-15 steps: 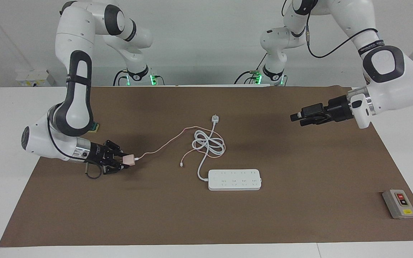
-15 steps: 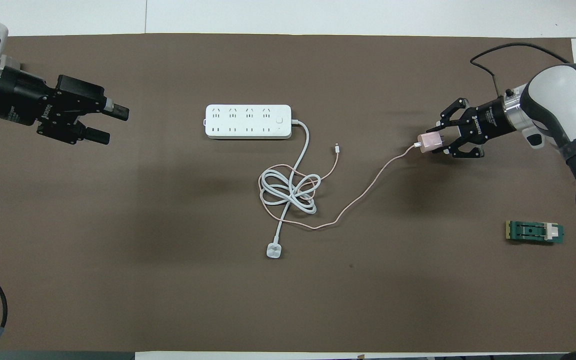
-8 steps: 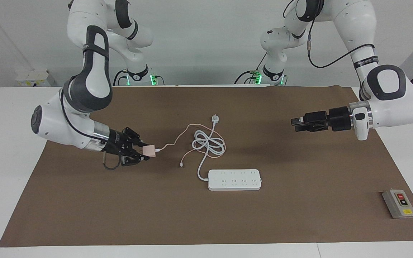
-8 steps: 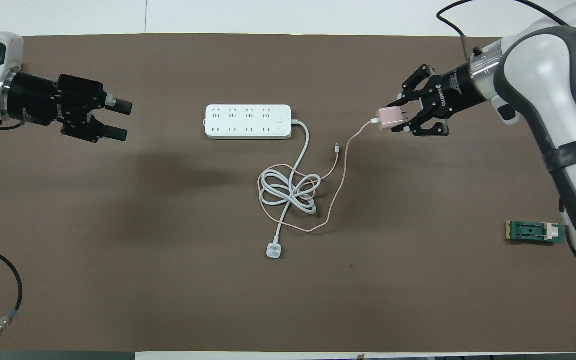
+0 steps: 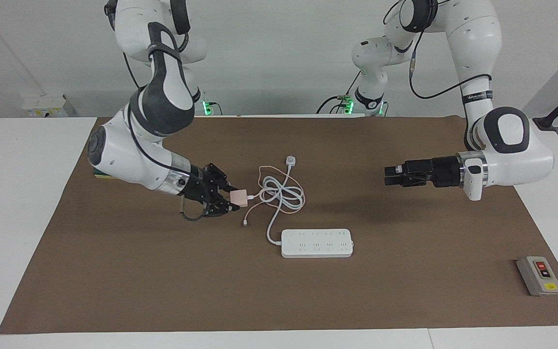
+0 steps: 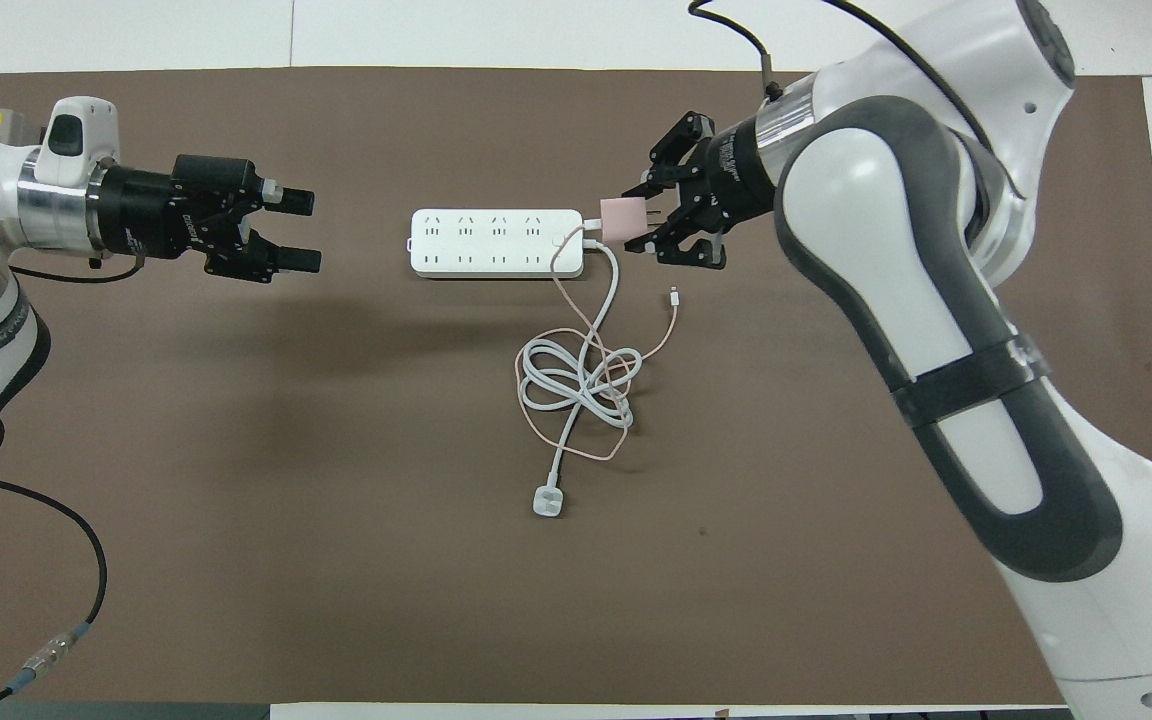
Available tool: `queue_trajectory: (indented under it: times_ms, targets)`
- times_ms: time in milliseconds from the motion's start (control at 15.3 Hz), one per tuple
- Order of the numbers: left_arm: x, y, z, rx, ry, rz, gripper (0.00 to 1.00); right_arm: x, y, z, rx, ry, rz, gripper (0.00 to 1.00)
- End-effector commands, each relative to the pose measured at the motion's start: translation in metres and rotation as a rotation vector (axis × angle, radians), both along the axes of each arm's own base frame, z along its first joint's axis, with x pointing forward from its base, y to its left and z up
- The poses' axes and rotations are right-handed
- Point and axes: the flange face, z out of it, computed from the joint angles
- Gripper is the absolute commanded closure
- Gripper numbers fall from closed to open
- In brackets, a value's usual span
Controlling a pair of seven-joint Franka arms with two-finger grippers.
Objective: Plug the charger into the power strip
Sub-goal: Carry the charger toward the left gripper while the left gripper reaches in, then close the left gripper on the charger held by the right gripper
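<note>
while right gripper [image 5: 228, 199] grips charger [image 5: 239, 198], power strip [image 5: 317, 243] lies unplugged

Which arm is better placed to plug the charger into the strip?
Right. The right gripper already holds the charger in the air close to the strip. The left gripper is open and empty, waiting over bare mat.

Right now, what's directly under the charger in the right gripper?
The charger hangs in the right gripper over bare brown mat, beside the coiled cords; the power strip lies close by. Nothing hidden beneath.
</note>
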Motion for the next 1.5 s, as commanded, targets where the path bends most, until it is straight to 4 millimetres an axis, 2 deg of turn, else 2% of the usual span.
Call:
queue_trajectory:
  times_ms: [0,261,456,521,717,782,1108,1303,1434]
  targets:
    - [-0.011,0.001,-0.014,-0.033,-0.009,0.046,0.00,-0.002,0.038,0.009,0.023,-0.007,-0.039,1.00]
    - [-0.045,-0.001,-0.032,-0.077,0.023,0.116,0.00,-0.019,0.095,0.011,0.027,-0.049,-0.039,1.00]
    - [-0.068,-0.006,-0.025,-0.072,0.030,0.129,0.00,-0.031,0.130,0.006,0.041,-0.083,-0.034,1.00]
    - [-0.075,-0.007,-0.029,-0.072,0.045,0.131,0.00,-0.035,0.139,0.002,0.042,-0.077,-0.028,1.00]
    - [-0.076,-0.017,-0.038,-0.113,0.011,0.153,0.00,-0.046,0.160,-0.003,0.041,-0.080,-0.013,1.00]
    - [-0.074,-0.024,-0.041,-0.137,-0.050,0.156,0.00,-0.048,0.166,-0.003,0.045,-0.086,-0.011,1.00]
    - [-0.069,-0.045,-0.056,-0.208,-0.307,0.131,0.00,-0.049,0.166,-0.003,0.048,-0.079,-0.006,1.00]
    - [-0.073,-0.061,-0.059,-0.231,-0.408,0.085,0.00,-0.049,0.166,-0.003,0.046,-0.078,-0.004,1.00]
    - [-0.072,-0.060,-0.061,-0.251,-0.416,0.074,0.00,-0.049,0.166,-0.003,0.046,-0.078,-0.004,1.00]
